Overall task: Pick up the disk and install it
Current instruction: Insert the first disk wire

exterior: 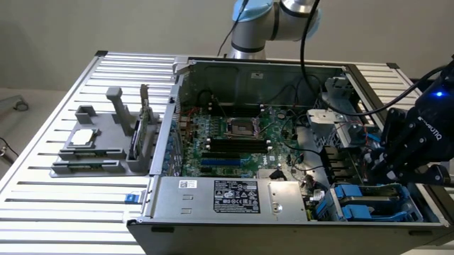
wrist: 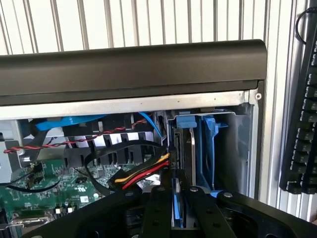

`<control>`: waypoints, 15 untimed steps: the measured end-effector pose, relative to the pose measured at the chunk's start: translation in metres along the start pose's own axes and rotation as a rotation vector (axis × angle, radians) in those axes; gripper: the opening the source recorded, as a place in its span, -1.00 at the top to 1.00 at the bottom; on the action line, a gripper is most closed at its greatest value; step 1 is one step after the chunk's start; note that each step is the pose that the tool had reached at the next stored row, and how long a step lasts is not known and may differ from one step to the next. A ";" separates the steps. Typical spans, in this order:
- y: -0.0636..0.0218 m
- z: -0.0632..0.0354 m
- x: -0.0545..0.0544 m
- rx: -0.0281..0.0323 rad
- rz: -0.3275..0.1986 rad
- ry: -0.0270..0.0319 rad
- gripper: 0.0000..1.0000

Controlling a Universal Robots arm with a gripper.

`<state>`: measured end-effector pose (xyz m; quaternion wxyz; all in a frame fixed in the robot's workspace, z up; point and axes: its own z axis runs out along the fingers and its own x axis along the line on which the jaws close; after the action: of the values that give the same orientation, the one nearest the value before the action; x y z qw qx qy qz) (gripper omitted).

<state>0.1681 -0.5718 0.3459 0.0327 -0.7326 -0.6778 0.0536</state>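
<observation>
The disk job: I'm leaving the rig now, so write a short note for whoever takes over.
End effector: over the drive bay at the case's front corner, on the exterior view's right, closed on the disk, held edge-up by its blue carrier.
Disk: picked up, its blue edge showing between the fingers. It sits above the blue drive cage, next to the red, yellow and black cable bundle.
Done: pickup.
Left: seating the disk in the cage; whether it has entered a slot cannot be told.

black-white label (exterior: 237, 196) on silver box, print unreadable
</observation>
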 end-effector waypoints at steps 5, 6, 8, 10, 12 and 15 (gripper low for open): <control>0.0064 -0.0003 0.001 0.0124 0.001 -0.0135 0.67; 0.0071 -0.0002 0.001 0.0163 0.001 -0.0162 0.67; 0.0078 0.0003 0.001 0.0257 0.001 -0.0201 0.67; 0.0083 0.0008 0.001 0.0368 0.001 -0.0231 0.67; 0.0086 0.0009 0.001 0.0437 0.001 -0.0258 0.67; 0.0092 0.0011 0.001 0.0478 0.000 -0.0264 0.67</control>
<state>0.1771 -0.5715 0.3437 0.0412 -0.7309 -0.6766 0.0795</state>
